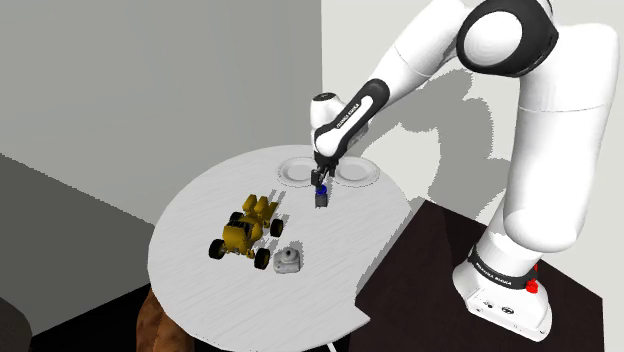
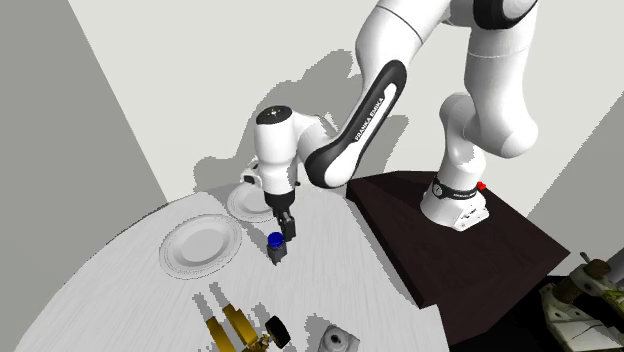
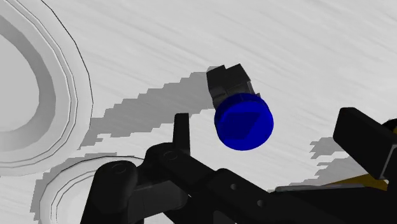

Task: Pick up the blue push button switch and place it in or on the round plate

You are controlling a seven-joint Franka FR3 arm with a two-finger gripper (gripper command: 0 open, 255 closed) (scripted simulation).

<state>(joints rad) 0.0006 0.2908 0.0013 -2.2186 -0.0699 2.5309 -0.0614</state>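
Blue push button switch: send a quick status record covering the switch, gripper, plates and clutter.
switch: blue-capped push button switch with dark body, on the round white table, between the fingers, untouched
gripper: all-black two-finger gripper, open, just above the switch
plates: round white plate; second round white plate; neither holds the switch
clutter: yellow toy vehicle; small grey-white object
progress: switch not yet lifted

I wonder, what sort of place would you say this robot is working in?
Probably a dining corner in a house: a round white table holds a round plate and a second plate, with plain walls meeting behind it.
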